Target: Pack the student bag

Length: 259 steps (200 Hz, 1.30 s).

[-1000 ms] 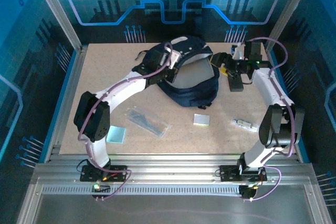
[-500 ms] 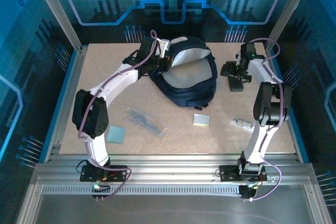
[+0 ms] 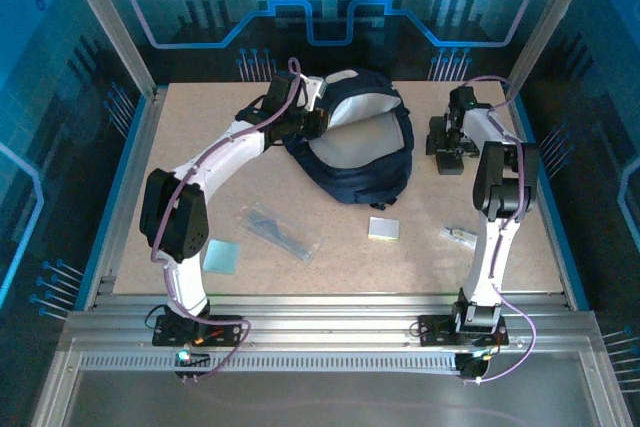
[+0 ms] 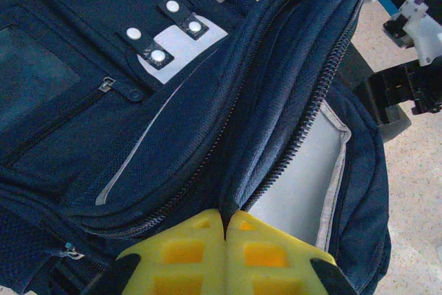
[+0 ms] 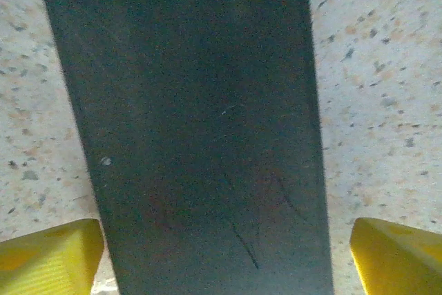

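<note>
The student bag (image 3: 360, 152), dark navy with a grey lining (image 4: 304, 177), lies open at the back middle of the table. My left gripper (image 3: 308, 119) is at the bag's back left edge. Its yellow fingers (image 4: 186, 253) are shut on a fold of the bag's zipped opening edge (image 4: 238, 198), holding it apart from the lining. My right gripper (image 3: 450, 142) is at the back right, pointing down over a flat dark rectangular object (image 3: 450, 159). In the right wrist view its yellow fingertips (image 5: 48, 257) stand wide apart on either side of that dark object (image 5: 200, 122), open.
On the speckled table (image 3: 330, 267) lie a clear pouch with dark sticks (image 3: 283, 232), a pale green square pad (image 3: 222, 255), a small silvery square (image 3: 383, 228) and a small wrapped item (image 3: 460, 237). Metal frame posts and blue panels surround the table.
My left gripper pulled the bag's edge toward the back left, opening the bag wider. My right arm swung away from the bag and came down over the dark flat object.
</note>
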Tool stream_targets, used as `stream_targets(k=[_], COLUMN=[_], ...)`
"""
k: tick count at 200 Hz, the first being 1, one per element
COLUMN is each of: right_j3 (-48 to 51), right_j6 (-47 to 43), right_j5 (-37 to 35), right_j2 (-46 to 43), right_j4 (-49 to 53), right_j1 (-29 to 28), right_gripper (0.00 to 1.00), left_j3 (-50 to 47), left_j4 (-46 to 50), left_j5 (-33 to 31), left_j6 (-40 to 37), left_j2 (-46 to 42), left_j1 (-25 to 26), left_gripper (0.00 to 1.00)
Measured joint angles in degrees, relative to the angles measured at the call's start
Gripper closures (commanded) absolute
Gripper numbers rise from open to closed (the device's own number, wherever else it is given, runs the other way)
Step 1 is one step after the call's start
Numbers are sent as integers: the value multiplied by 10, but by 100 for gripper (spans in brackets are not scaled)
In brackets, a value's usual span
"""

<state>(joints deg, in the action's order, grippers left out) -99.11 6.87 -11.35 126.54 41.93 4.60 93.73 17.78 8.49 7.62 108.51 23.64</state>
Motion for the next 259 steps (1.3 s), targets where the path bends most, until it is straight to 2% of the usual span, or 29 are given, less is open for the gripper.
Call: stream_targets(k=[63,109,140,183,213,239,249,259], right_j3=[1,45,94,172,208,217,217,216], right_j6=[-7,17,45,73,78,77,77,77], right_j5=[16,30,66,178,223,239,241,243], right_j2=[6,-41,-136,-295,-337,-336,-335,-332], right_j4=[0,7,15,15,23,44,48,49], right_j1=[5,18,19,12,-28,-73,-87,-99], right_gripper=[44,49,48,49,49,49,49,49], left_j3=[0,0,0,0,0,1,5,11], left_j4=[0,0,0,-1,0,0,0,0], left_j5=[0,0,0,2,9,10,10,10], left_j6=[0,-1,-1,6,9,14,13,15], left_j2=[1,3,3,10,20,24,28,34], left_j1=[0,0,0,0,1,2,2,2], left_gripper=[100,100,100,65,46,45,50,59])
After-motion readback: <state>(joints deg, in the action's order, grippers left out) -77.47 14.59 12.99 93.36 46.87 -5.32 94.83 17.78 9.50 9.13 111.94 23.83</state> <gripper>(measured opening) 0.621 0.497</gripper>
